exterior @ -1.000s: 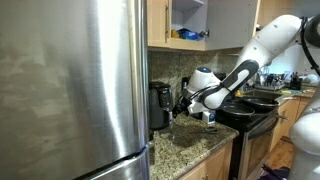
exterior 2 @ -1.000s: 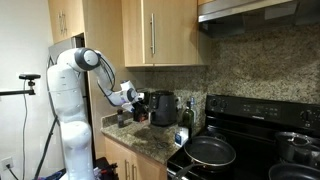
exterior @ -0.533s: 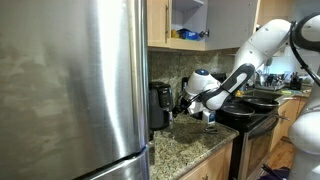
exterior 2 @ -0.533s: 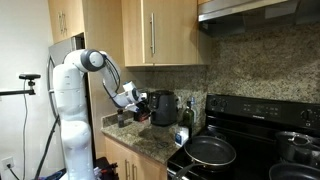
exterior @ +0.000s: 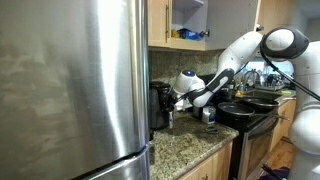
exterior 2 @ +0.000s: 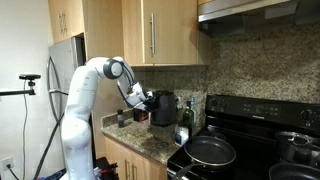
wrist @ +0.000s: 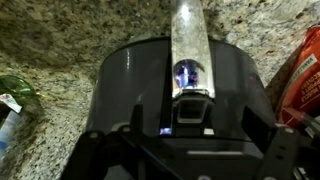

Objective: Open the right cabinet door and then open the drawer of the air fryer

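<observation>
The air fryer (exterior 2: pixel 164 107) is a squat black box on the granite counter; it also shows next to the fridge in an exterior view (exterior: pixel 158 104). In the wrist view its drawer (wrist: pixel 175 90) fills the frame and looks pushed in, with the stubby handle (wrist: pixel 190 100) at the centre. My gripper (wrist: pixel 190 150) is open, right in front of the drawer, with its dark fingers (wrist: pixel 108 150) well out to either side of the handle. It shows in both exterior views (exterior: pixel 173 102) (exterior 2: pixel 147 102). The right cabinet door (exterior 2: pixel 175 32) carries a silver bar handle; the cabinet (exterior: pixel 188 22) above stands open, with its shelf contents showing.
A steel fridge (exterior: pixel 70 85) stands close beside the air fryer. A black stove (exterior 2: pixel 250 145) with pans (exterior 2: pixel 210 152) is on the other side. A bottle (exterior 2: pixel 185 117) stands between fryer and stove. A red bag (wrist: pixel 300 80) is beside the fryer.
The arm has swung in toward the air fryer, and the gripper has moved from in front of the counter up to the drawer front. The drawer has not moved.
</observation>
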Tool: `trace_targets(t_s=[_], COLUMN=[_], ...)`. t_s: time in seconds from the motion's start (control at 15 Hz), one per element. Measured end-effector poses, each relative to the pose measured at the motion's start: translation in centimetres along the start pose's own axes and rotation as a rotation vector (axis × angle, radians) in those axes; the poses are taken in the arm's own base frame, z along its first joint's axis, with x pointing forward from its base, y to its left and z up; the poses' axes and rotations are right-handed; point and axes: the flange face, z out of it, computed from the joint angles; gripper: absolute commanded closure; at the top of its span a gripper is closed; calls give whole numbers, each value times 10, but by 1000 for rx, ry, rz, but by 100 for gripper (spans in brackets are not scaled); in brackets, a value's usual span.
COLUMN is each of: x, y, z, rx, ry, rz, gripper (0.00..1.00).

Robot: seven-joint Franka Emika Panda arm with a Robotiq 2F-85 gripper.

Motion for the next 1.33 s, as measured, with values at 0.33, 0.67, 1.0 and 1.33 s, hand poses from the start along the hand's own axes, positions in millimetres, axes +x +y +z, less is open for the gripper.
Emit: trace_targets(t_s=[0.33,0.67,1.0,1.33], x=[1,1,1,-1], y=[-2,-3,-1,-4], z=[2,2,2,1], rx=[6,7,-5,-39], ry=[-3,-3,-10,-31], rz=[8,10,15,-10], gripper=[0,46,81,91])
